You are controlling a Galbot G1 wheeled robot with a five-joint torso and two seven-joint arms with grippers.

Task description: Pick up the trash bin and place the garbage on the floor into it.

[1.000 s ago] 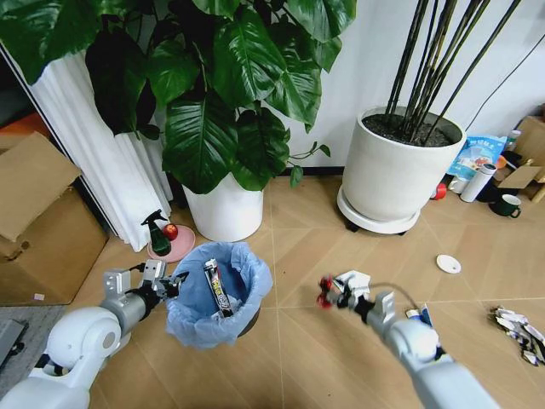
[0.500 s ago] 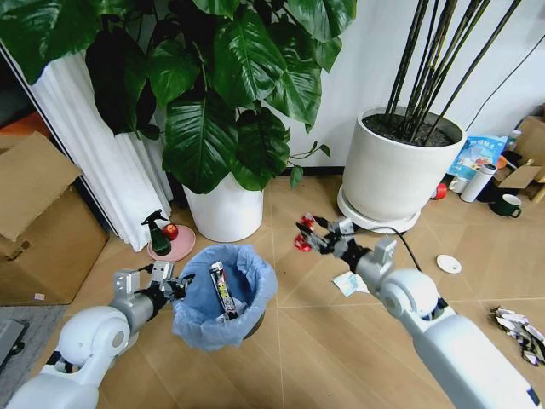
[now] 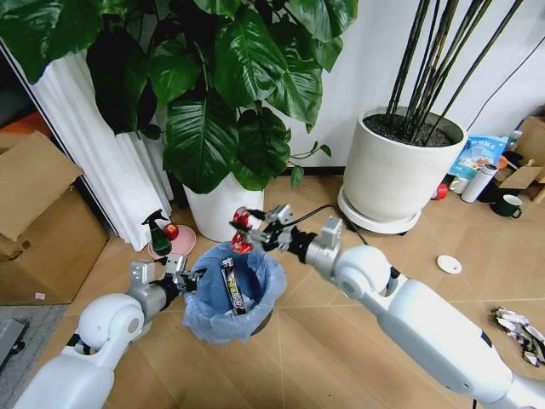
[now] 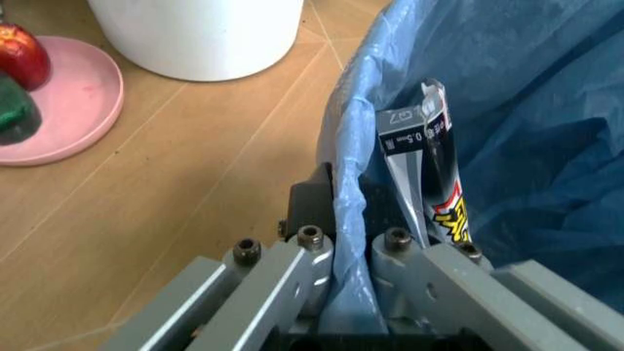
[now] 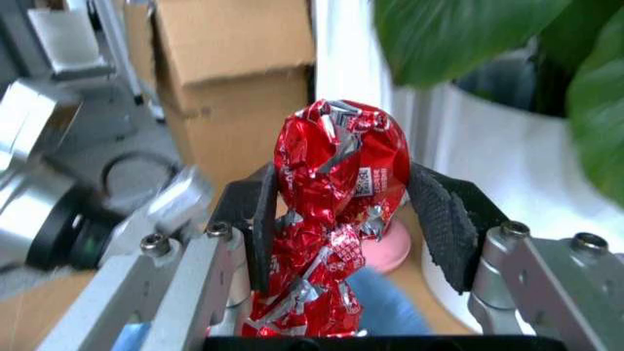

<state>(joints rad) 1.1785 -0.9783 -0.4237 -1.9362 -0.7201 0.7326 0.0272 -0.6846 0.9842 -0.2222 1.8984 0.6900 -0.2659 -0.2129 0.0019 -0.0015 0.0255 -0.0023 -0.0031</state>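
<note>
The trash bin (image 3: 255,294), a small dark bin lined with a light-blue bag, sits low on the wooden floor (image 3: 341,358). My left gripper (image 3: 184,278) is shut on its left rim; in the left wrist view the gripper (image 4: 343,201) pinches the bag's edge (image 4: 346,241). A black printed wrapper (image 3: 232,288) (image 4: 434,183) stands inside. My right gripper (image 3: 243,230) (image 5: 341,186) hovers over the bin's far rim, shut on a crushed red wrapper (image 3: 241,223) (image 5: 337,168). More garbage lies on the floor: a white disc (image 3: 449,264) and crumpled printed wrappers (image 3: 518,328).
Two large white plant pots (image 3: 223,211) (image 3: 393,175) stand behind the bin. A pink dish (image 3: 170,244) with a spray bottle (image 3: 157,232) sits to the left, beside cardboard boxes (image 3: 38,217). Cups and a bottle (image 3: 477,181) crowd the far right corner.
My right gripper carried the red wrapper up and left, from near the floor at centre-right to above the bin. The left arm shifted the bin slightly right.
</note>
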